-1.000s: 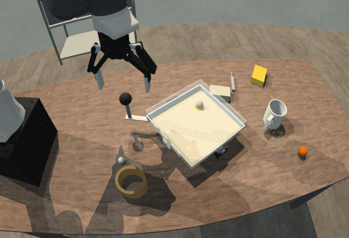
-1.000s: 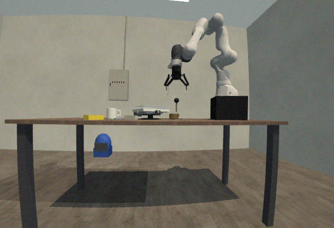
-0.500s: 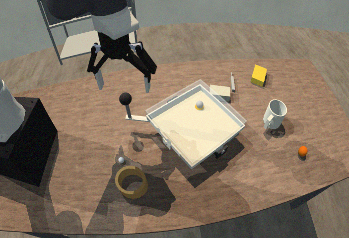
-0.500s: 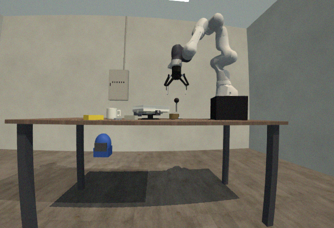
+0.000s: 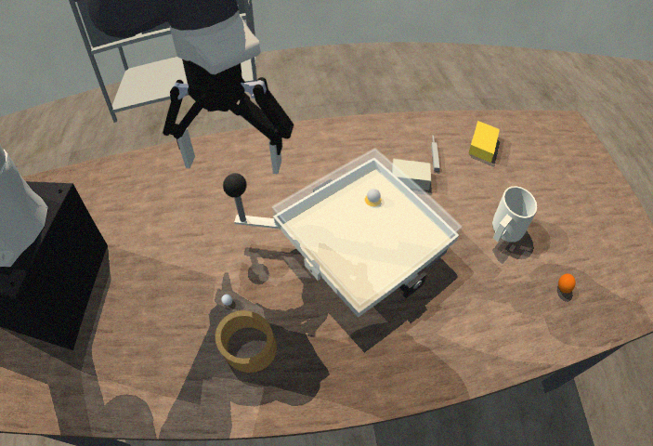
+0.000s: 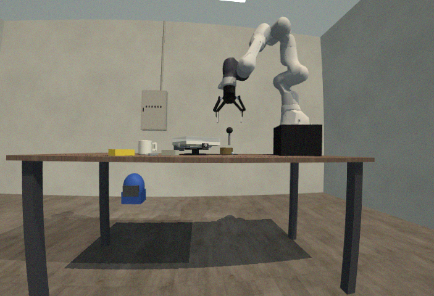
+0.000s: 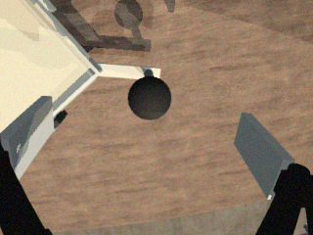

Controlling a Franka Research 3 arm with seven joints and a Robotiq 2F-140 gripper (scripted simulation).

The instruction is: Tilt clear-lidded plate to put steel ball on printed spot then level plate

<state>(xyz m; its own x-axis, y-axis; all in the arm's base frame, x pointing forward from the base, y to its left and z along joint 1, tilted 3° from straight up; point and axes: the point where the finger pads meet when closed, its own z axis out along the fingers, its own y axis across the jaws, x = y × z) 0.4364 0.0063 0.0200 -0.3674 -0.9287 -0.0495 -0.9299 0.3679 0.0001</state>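
The square cream plate (image 5: pixel 366 231) with a clear lid sits on a stand mid-table and looks level in the side view (image 6: pixel 196 141). The steel ball (image 5: pixel 372 195) rests on the yellow printed spot (image 5: pixel 372 202) near the plate's far corner. A black-knobbed lever (image 5: pixel 235 185) stands upright at the plate's left corner; it also shows in the wrist view (image 7: pixel 149 98). My gripper (image 5: pixel 230 156) is open and empty, hanging well above the knob (image 6: pixel 229 129) in the side view (image 6: pixel 229 121).
A small loose steel ball (image 5: pixel 226 299) and a yellow ring (image 5: pixel 245 340) lie in front-left. A beige block (image 5: pixel 412 173) sits close to the plate's far corner, touching or not I cannot tell. A thin stick (image 5: pixel 435 153), yellow block (image 5: pixel 484 140), white mug (image 5: pixel 514 211) and orange ball (image 5: pixel 566 282) lie right. The black arm base (image 5: pixel 32 263) is left.
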